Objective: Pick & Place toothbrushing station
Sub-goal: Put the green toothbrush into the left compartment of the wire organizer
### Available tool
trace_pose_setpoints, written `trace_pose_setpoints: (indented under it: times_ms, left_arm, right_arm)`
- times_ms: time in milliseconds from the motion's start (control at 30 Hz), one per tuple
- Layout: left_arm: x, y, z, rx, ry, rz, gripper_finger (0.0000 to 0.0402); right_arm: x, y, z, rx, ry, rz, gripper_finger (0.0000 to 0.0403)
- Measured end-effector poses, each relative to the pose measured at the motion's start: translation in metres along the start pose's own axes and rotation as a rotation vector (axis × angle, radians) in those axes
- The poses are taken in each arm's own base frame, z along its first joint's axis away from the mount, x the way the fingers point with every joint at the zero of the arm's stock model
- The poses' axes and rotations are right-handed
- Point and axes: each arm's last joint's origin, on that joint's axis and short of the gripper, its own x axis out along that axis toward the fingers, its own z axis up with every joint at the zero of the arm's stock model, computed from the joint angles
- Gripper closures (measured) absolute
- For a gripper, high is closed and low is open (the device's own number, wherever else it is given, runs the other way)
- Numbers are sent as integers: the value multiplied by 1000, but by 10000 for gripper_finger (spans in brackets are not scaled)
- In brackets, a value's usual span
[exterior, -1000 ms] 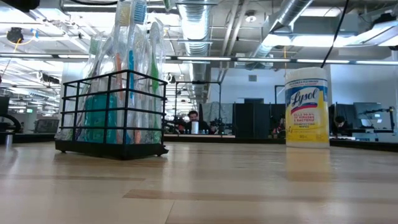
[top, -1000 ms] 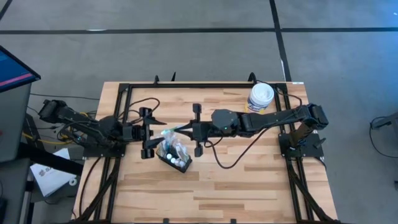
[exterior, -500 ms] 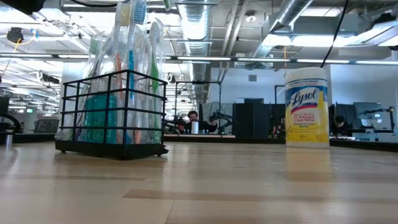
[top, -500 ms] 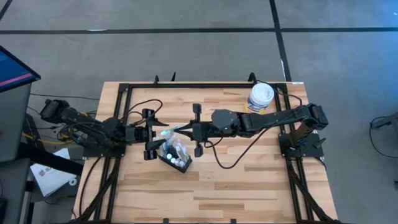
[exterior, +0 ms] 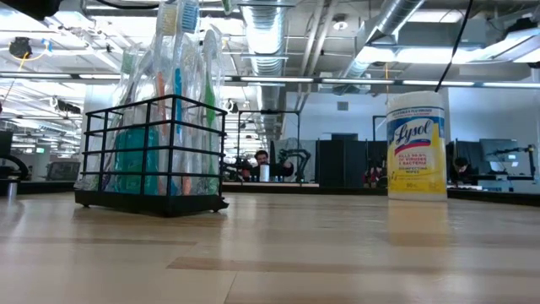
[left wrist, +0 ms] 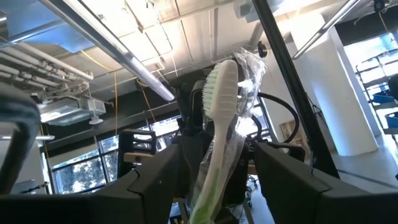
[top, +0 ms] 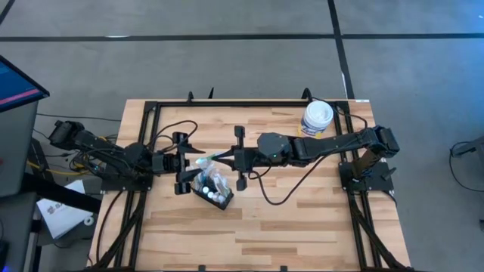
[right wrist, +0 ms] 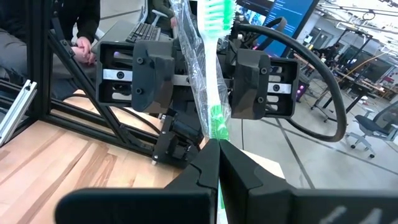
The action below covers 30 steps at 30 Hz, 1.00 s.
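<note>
The toothbrushing station (top: 212,188) (exterior: 152,154), a black wire holder, stands on its base left of the table's centre with several wrapped toothbrushes upright in it. Just above it, my right gripper (top: 228,158) (right wrist: 217,152) is shut on a green-and-white toothbrush (top: 209,159) in a clear wrapper. The brush reaches toward my left gripper (top: 190,161) (left wrist: 214,168), which faces it and is open. The brush head (left wrist: 221,87) sits between the left fingers; I see no touch. My right gripper pinches the wrapped toothbrush's handle (right wrist: 214,127) between its two shut fingers. The fingers come about level from the table's right, and the brush runs on past them toward the table's left. It is lifted clear, its bristle end (right wrist: 214,11) tilted upward.
A yellow wipes canister with a white lid (top: 318,118) (exterior: 416,143) stands at the table's far right corner. A black frame (top: 151,113) runs along the table's edges. Bare wood lies toward the near edge. People sit at desks far behind the table.
</note>
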Motion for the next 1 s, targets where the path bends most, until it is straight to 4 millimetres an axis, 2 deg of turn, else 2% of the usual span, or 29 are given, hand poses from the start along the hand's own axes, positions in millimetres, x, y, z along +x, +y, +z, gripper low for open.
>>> trace_pose_setpoints:
  times_ms: [133,633,1000]
  left_arm:
    - [0,0,1,-2,-8,4,222]
    - [0,1,1,22,-12,7,387]
    - [0,0,1,40,-9,0,399]
  right_arm:
    - [0,0,0,0,0,0,403]
    - [0,0,0,0,1,3,403]
    - [0,1,-1,-3,14,7,403]
